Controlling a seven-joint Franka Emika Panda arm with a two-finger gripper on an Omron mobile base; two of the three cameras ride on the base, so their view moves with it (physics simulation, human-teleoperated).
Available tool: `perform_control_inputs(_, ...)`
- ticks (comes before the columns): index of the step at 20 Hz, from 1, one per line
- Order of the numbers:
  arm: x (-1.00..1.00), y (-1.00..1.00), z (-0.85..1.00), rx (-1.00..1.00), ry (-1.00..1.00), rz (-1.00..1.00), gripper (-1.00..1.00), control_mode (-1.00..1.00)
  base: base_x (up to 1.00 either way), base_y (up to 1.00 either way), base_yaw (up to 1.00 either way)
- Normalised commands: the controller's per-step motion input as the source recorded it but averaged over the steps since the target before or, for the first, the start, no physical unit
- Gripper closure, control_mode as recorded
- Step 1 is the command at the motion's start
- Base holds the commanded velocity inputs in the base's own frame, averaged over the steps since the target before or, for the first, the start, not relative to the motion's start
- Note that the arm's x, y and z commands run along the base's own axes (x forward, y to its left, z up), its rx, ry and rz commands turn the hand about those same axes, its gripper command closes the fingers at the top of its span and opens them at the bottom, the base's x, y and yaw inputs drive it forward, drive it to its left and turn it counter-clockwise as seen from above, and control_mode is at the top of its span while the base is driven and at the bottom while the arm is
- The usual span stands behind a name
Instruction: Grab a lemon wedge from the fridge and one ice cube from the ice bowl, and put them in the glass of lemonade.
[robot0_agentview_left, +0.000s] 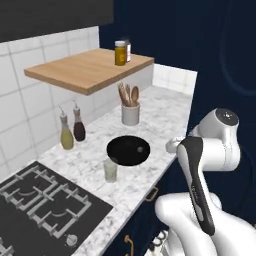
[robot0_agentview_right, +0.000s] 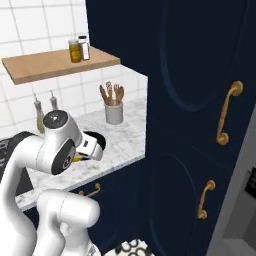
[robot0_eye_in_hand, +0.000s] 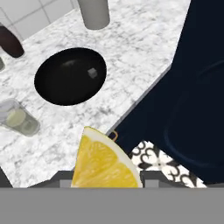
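Note:
A bright yellow lemon wedge (robot0_eye_in_hand: 105, 162) sits between my fingertips in the hand view, and my gripper (robot0_eye_in_hand: 106, 177) is shut on it. The hand hovers over the front edge of the marble counter (robot0_agentview_left: 160, 120), just right of the black ice bowl (robot0_eye_in_hand: 70, 76) (robot0_agentview_left: 128, 150). One ice cube (robot0_eye_in_hand: 92, 72) (robot0_agentview_left: 141, 148) lies in the bowl. The glass of lemonade (robot0_eye_in_hand: 17, 119) (robot0_agentview_left: 110, 170) stands on the counter beside the bowl, toward the stove. A strip of the grey fridge (robot0_agentview_right: 235, 210) shows at the right edge of the right base view.
A white crock of wooden utensils (robot0_agentview_left: 130, 112) stands behind the bowl, and two bottles (robot0_agentview_left: 72, 130) stand by the tiled wall. A wooden shelf (robot0_agentview_left: 85, 70) with jars hangs above. The gas stove (robot0_agentview_left: 45, 200) is at the left. Tall navy cabinets (robot0_agentview_right: 200, 100) rise on the right.

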Motion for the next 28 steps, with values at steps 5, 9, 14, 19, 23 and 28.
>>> perform_control_inputs(5, 0.0, 0.0, 0.0, 0.0, 0.0, 0.0, 1.0, 1.0, 0.49, -0.28, 0.49)
perform_control_inputs(9, 0.0, 0.0, 0.0, 0.0, 0.0, 0.0, 1.0, 1.0, 0.61, 0.0, 0.52)
perform_control_inputs(14, 0.0, 0.0, 0.0, 0.0, 0.0, 0.0, 1.0, 1.0, 0.56, 0.06, 0.54)
perform_control_inputs(19, 0.0, 0.0, 0.0, 0.0, 0.0, 0.0, 1.0, 1.0, 0.53, 0.16, 0.53)
perform_control_inputs(23, 0.38, 0.25, -0.45, 0.0, 0.0, 0.47, 1.0, -1.0, 0.0, 0.0, 0.0)
perform_control_inputs(28, 0.22, 0.42, -0.5, -0.09, 0.0, 0.41, 1.0, -1.0, 0.0, 0.0, 0.0)
